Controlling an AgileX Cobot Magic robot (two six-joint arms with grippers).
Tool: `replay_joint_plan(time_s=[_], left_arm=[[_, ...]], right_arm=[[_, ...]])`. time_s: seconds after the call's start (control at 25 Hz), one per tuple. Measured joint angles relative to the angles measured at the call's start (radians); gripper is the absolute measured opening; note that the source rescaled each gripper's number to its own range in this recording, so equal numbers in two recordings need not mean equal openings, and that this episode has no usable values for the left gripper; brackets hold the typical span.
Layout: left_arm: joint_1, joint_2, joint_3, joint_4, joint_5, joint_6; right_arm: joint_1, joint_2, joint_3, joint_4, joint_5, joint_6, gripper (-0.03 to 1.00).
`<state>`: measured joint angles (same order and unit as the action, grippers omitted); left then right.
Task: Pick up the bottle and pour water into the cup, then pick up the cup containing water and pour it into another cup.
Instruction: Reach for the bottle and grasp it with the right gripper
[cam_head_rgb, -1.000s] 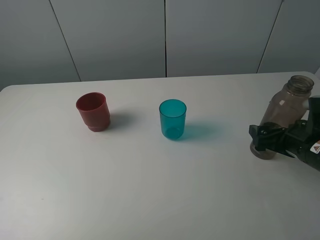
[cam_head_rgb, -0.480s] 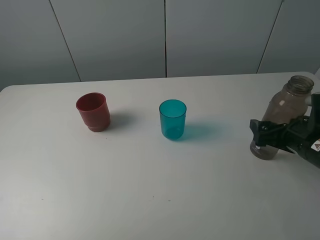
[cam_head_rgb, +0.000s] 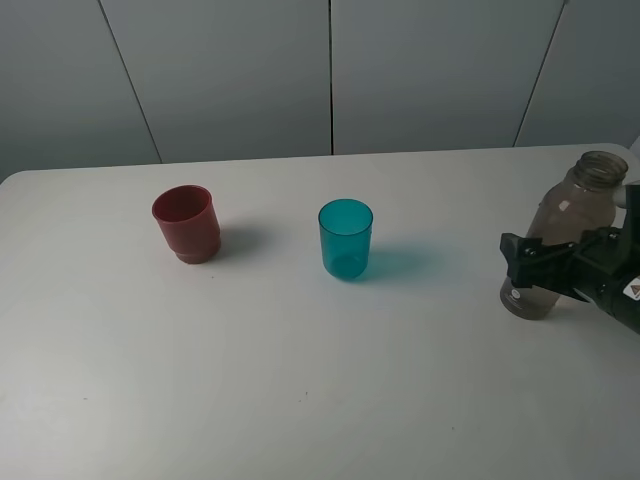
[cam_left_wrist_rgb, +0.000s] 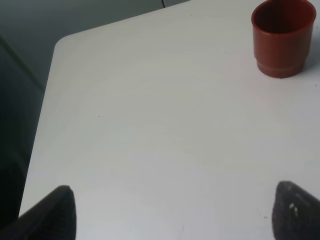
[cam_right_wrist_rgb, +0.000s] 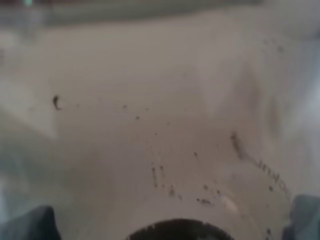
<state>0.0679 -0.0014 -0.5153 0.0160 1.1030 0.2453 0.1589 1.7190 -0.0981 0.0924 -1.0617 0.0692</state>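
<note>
Climbing slightly up the bottle (cam_head_rgb: 575, 215), the right gripper (cam_head_rgb: 540, 265) now straddles its lower body, jaws spread wide, so the grasp for pouring remains ahead.

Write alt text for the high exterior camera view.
At the right edge of a white table, the right gripper, jaws open, straddles a tall smoky bottle standing uncapped. A teal cup stands mid-table and a dark red cup left of it, both upright and untouched.
</note>
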Motion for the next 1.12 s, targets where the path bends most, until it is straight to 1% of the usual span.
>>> replay_joint_plan(time_s=[0.4,0.64,1.12], left_arm=[[0.0,0.0,0.0,0.0,0.0,0.0],[0.0,0.0,0.0,0.0,0.0,0.0],[0.0,0.0,0.0,0.0,0.0,0.0]], right_arm=[[0.0,0.02,0.0,0.004,-0.003,-0.002,1.0],[0.0,0.053,0.0,0.004,-0.054,-0.002,1.0],[0.0,0.053,0.0,0.016,-0.061,-0.015,1.0]])
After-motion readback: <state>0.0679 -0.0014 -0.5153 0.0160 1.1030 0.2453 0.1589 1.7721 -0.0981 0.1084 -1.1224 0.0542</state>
